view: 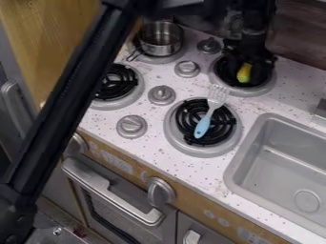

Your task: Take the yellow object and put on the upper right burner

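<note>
Honestly, I can't tell whether my gripper [249,61] is clamped or parted. The yellow object [244,73] is at the upper right burner [256,90]; a sideways nudge could roll it off.

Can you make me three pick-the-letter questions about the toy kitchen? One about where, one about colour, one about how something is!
1. Where is the yellow thing?
A) in the sink
B) at the upper right burner
C) by the oven

2. What colour is the fork's handle?
A) blue
B) red
C) green

3. How does the pot stand?
A) upside down
B) on its side
C) upright

Answers:
1 B: it shows against that burner's black coil, close to the claw.
2 A: the handle is light blue.
3 C: its opening faces up.
</note>
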